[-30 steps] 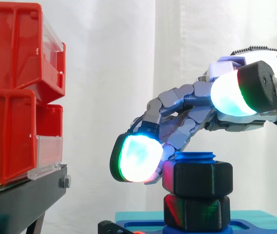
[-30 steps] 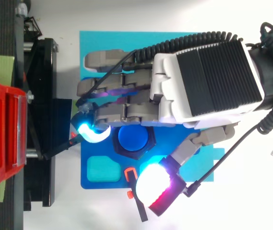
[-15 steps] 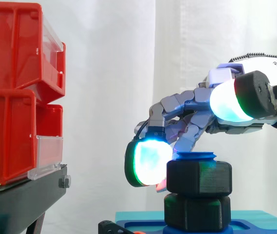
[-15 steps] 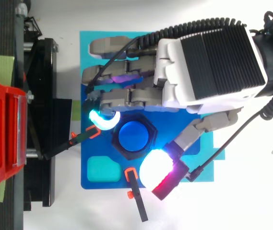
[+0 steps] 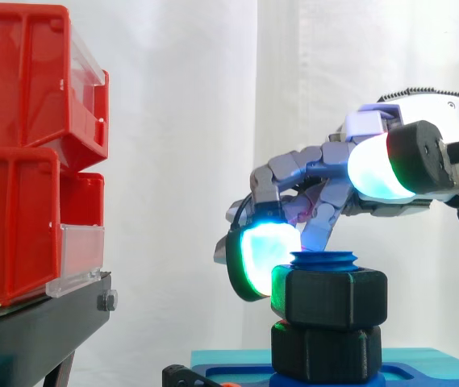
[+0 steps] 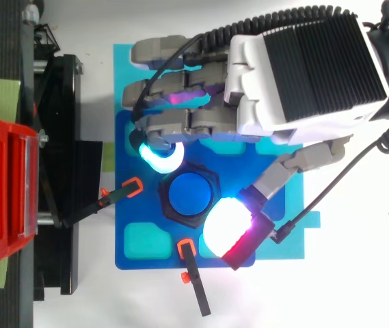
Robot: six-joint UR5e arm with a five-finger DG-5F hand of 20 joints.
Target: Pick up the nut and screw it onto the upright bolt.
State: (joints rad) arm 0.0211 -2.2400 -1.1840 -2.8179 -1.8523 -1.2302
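Nearest you, the hand's thumb pad glows white, raised above the nut. Behind it the black hex nut sits on the upright blue bolt, mid-way across the blue base plate. Beyond it, the curled fingers set one cyan pad against the nut's side, pinching nothing.

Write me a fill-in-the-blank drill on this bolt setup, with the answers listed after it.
The upright bolt is coloured ___. The upper nut around its top is coloured ___. The stacked bins are coloured ___. In the side view the hand lies to the ___ of the bins.
Missing words: blue; black; red; right.
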